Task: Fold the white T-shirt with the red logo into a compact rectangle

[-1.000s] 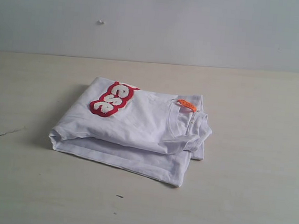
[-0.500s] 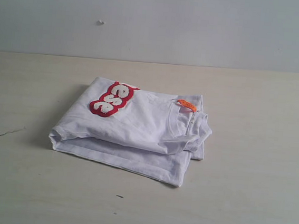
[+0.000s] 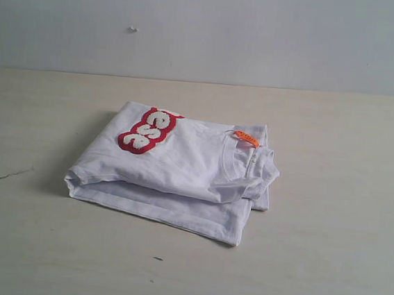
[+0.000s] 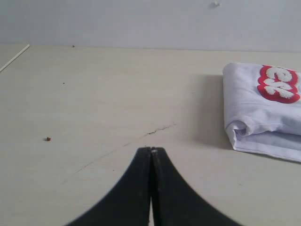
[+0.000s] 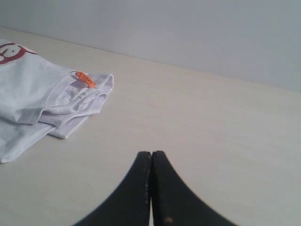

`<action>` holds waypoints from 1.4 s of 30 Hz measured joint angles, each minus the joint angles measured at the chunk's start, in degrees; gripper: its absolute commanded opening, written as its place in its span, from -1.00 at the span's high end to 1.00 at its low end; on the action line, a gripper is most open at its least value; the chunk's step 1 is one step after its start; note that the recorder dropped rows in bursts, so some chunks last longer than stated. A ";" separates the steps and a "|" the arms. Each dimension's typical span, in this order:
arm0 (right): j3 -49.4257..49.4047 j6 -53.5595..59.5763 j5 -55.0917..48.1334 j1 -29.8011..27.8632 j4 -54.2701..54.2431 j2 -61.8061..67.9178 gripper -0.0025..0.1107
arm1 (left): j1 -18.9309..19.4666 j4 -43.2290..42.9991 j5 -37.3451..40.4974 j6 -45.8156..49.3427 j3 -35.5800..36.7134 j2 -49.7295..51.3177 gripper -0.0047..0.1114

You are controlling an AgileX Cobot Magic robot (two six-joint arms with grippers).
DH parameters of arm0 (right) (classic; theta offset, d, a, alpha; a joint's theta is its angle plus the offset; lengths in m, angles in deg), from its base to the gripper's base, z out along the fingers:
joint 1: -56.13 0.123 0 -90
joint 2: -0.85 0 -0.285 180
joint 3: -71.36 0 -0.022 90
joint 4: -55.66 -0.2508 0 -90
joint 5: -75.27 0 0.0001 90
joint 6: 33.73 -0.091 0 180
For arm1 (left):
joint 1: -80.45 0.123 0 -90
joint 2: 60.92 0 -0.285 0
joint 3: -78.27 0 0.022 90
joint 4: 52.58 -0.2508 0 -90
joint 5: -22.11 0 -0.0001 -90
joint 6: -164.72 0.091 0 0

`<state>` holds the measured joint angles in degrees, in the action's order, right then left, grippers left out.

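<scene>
The white T-shirt (image 3: 181, 167) lies folded in a thick rectangle at the middle of the table, its layers stacked. Part of the red logo (image 3: 148, 132) shows on top near the far left corner. An orange tag (image 3: 247, 138) sits at the collar on the right side. The shirt's left folded edge (image 4: 249, 117) and the logo (image 4: 278, 84) appear in the left wrist view; collar and tag (image 5: 83, 78) in the right wrist view. My left gripper (image 4: 151, 150) is shut on nothing, well clear of the shirt. My right gripper (image 5: 151, 153) is likewise shut and empty. Neither gripper shows in the exterior view.
The pale wooden table (image 3: 326, 257) stretches around the shirt on all sides. A thin dark crack (image 4: 157, 129) marks the surface left of the shirt. A small speck (image 4: 47, 139) lies on the table. A grey wall (image 3: 209, 23) stands behind.
</scene>
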<state>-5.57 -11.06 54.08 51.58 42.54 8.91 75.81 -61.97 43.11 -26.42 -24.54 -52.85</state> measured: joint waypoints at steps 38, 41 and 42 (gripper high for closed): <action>0.00 -23.76 7.02 0.00 14.25 0.00 0.96 | 0.00 0.00 0.00 0.00 0.00 0.00 0.92; 0.00 -23.88 5.88 0.00 14.25 0.00 0.96 | 0.00 0.00 0.00 0.00 0.00 0.00 0.92; 0.00 -24.00 5.67 0.00 14.25 0.00 0.96 | 0.00 0.00 0.00 0.00 0.00 0.00 0.92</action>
<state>-5.57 -35.06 59.75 51.58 56.80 8.91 75.81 -61.97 43.11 -26.42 -24.54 -52.85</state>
